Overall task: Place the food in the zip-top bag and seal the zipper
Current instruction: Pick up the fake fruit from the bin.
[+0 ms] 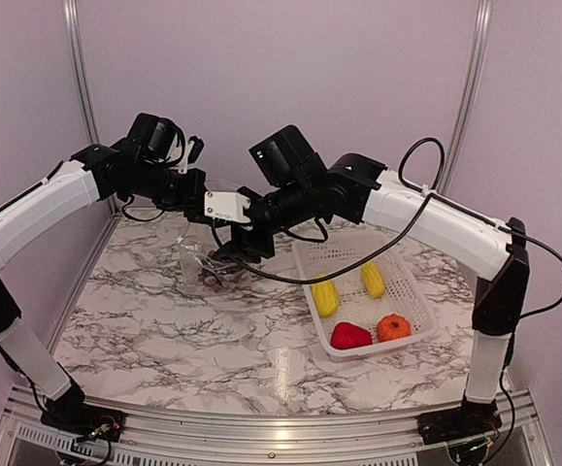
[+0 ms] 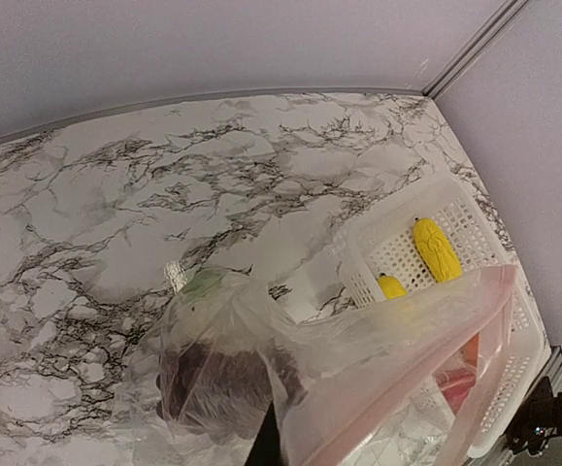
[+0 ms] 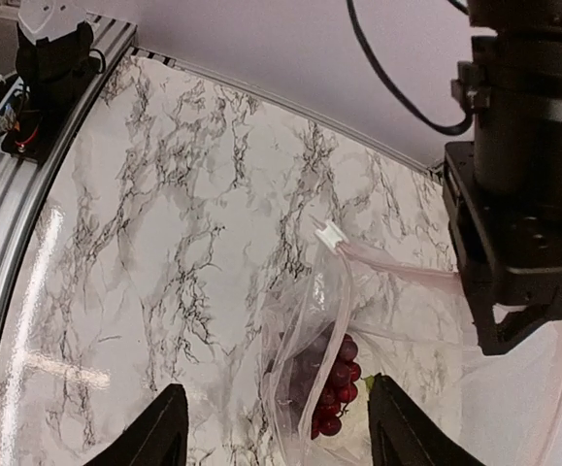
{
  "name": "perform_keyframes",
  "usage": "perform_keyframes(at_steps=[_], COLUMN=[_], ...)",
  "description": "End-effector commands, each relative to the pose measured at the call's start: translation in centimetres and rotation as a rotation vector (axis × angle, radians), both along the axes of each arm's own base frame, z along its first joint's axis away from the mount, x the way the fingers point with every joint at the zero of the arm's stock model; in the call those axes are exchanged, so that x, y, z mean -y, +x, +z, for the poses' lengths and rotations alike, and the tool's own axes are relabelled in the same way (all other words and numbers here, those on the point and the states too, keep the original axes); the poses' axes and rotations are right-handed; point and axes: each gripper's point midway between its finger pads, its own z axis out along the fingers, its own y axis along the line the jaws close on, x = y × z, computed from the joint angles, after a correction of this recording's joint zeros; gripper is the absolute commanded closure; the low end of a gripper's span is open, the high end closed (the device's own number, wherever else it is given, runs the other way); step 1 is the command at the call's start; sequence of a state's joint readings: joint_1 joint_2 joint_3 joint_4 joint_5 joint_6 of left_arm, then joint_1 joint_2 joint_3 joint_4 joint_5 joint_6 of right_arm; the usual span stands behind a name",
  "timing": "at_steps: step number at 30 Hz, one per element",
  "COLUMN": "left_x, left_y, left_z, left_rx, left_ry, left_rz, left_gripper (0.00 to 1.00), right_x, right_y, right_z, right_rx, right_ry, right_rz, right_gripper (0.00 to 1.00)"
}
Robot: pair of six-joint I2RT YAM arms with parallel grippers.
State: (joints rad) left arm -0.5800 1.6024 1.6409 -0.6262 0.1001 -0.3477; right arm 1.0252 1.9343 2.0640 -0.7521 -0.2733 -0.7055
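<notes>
1. The zip-top bag [image 1: 203, 262] stands on the marble table [image 1: 164, 330] at about 10 o'clock from the white lattice basket [image 1: 339, 254]. Its mouth is lifted and its bottom rests on the table, so its long axis is roughly upright.
2. In the right wrist view the zipper [image 3: 397, 264], a pinkish strip with a white end tab, runs from 9 o'clock toward 3 o'clock.
3. A white block [image 1: 227, 206] above the bag carries small dark print, too small to read.
4. The bag is clear, glossy and wrinkled. Dark purple grapes [image 3: 334, 388] and the pale cauliflower [image 2: 203, 283] lie inside it.
5. The left claw [image 2: 264, 445] is clenched on the bag's mouth edge.
6. The right claw [image 3: 279, 427] is released, its fingers wide apart above the bag.
7. In the basket lie 2 yellow pieces [image 1: 324, 294], pointing about 12 to 6 o'clock, a red pepper [image 1: 350, 336] and an orange round fruit [image 1: 393, 327].
</notes>
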Motion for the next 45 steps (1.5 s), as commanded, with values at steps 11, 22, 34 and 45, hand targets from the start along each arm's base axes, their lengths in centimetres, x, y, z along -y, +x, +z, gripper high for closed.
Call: perform_keyframes(at_steps=[11, 22, 34, 45], left_x=[-0.8, -2.3, -4.4, -3.5], left_y=[-1.5, -2.7, 1.4, 1.0], left_z=[0.1, -0.5, 4.8, -0.2], left_rx=[0.000, -0.035, 0.151, 0.035], left_ry=[0.034, 0.102, 0.231, 0.228], left_rz=[-0.029, -0.018, 0.054, 0.024], left_gripper=[0.67, 0.81, 1.00, 1.00], right_x=[1.1, 0.6, 1.0, 10.1], right_y=[5.8, 4.4, 4.4, 5.1], right_z=[-4.3, 0.2, 4.4, 4.4], right_rx=[0.197, 0.181, 0.133, -0.182], right_ry=[-0.175, -0.054, 0.061, 0.117], right_rz=[-0.201, -0.152, -0.150, -0.129], right_gripper=[0.89, 1.00, 0.56, 0.47])
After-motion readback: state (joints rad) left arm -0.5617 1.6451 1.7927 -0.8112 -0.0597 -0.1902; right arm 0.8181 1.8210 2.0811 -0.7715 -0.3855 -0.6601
